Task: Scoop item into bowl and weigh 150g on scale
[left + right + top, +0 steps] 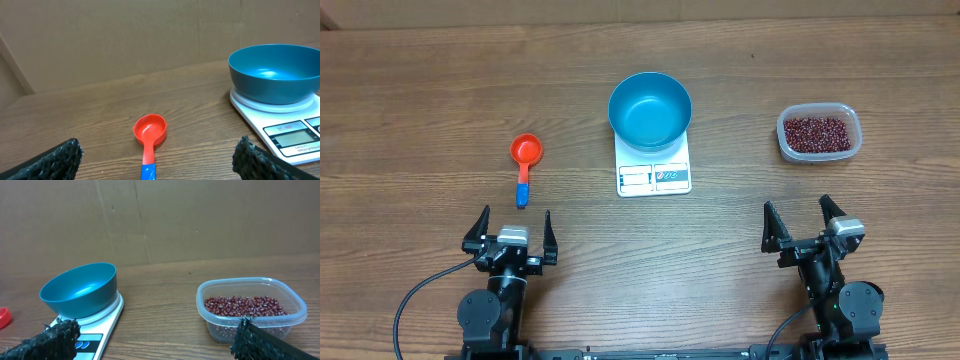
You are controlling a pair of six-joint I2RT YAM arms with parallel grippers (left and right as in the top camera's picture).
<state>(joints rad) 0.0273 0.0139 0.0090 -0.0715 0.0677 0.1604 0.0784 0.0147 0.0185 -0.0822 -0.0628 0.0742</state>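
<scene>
The teal-blue bowl (650, 110) (275, 72) (80, 290) stands empty on the white scale (654, 172) (280, 127) (102, 327) at the table's middle. Dark red beans (815, 133) (245, 306) fill a clear plastic tub (819, 133) (250, 307) at the right. A red scoop with a blue handle end (524, 160) (149, 137) lies left of the scale. My left gripper (514, 232) (157, 160) is open near the front edge, just short of the scoop's handle. My right gripper (802, 225) (155, 340) is open too, in front of the tub, holding nothing.
A brown cardboard wall (125, 35) backs the wooden table (420, 80). Bare wood lies between the scale and the tub.
</scene>
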